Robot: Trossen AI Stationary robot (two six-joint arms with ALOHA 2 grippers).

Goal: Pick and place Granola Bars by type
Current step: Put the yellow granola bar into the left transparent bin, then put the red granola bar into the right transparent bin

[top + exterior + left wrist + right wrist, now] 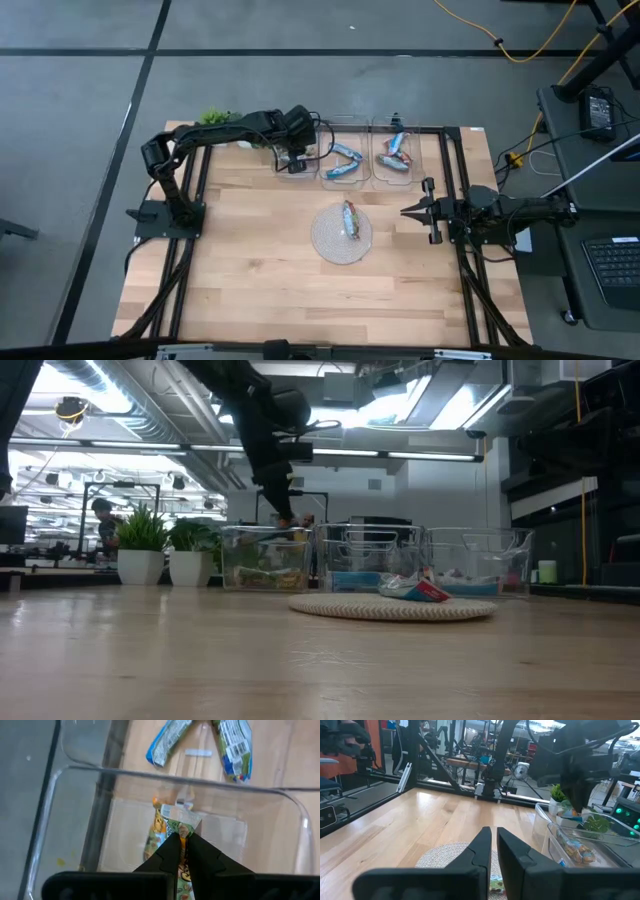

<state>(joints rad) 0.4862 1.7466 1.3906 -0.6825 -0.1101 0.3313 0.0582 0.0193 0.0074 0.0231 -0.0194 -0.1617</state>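
**Left end effector over the leftmost bin, gripping a green bar**

We are looking down on a wooden tabletop (pixel 250 270) framed by black rails, with three clear bins in a row along its far edge and a round woven mat (pixel 330 245) near the centre. Potted plants (pixel 145 550) are standing beside the bins, and a person is showing far off in the room in the low view.

We are reaching the left end effector (pixel 181 847) over the leftmost bin (pixel 292 172), its fingers pinched shut on a green and orange granola bar (pixel 175 827) hanging above the bin floor. The clear bin wall is crossing in front of the neighbouring bars in the left wrist view.

The middle bin (pixel 345 178) is holding two blue bars (pixel 343 162), the right bin (pixel 398 178) more blue and red ones, and one bar (pixel 350 218) is lying on the mat.

The right end effector (pixel 407 211) is waiting just beside the mat, fingers closed on nothing. The right wrist view is showing another bar already lying in the leftmost bin.
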